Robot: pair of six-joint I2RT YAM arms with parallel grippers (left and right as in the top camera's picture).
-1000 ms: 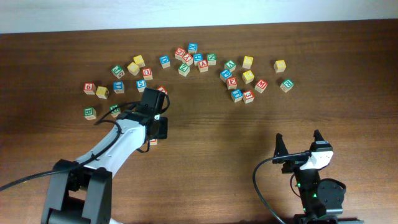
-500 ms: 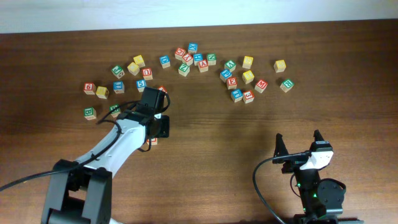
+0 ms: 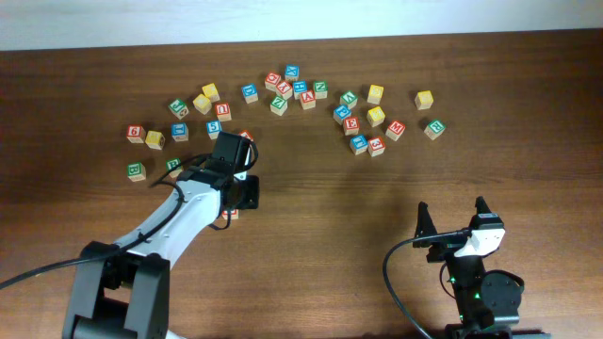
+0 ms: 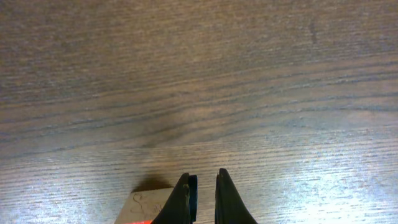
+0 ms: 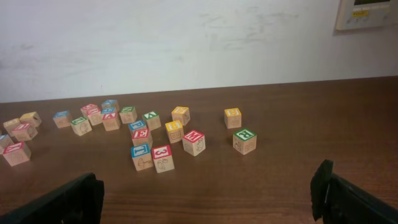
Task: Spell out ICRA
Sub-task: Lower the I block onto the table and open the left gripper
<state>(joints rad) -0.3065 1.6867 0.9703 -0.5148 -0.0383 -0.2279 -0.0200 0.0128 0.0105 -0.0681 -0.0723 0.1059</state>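
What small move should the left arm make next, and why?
Probably lift the left gripper slightly and open it: it is shut on nothing, and the cube lies beside its fingers, not between them.

About thirty small wooden letter cubes (image 3: pixel 376 93) lie on the one worktop (image 3: pixel 377 235), though two or three are partly hidden by an arm, so the tally is not sure. Some eleven sit loosely toward the far left corner, eight bunch at the middle of the far edge, ten lie toward the far right corner, and a single cube (image 3: pixel 231 215) lies apart, nearer the middle; six tops are yellow. There are two arms, each with one hand: the left hand (image 4: pixel 203 180) and the right hand (image 3: pixel 450 217).
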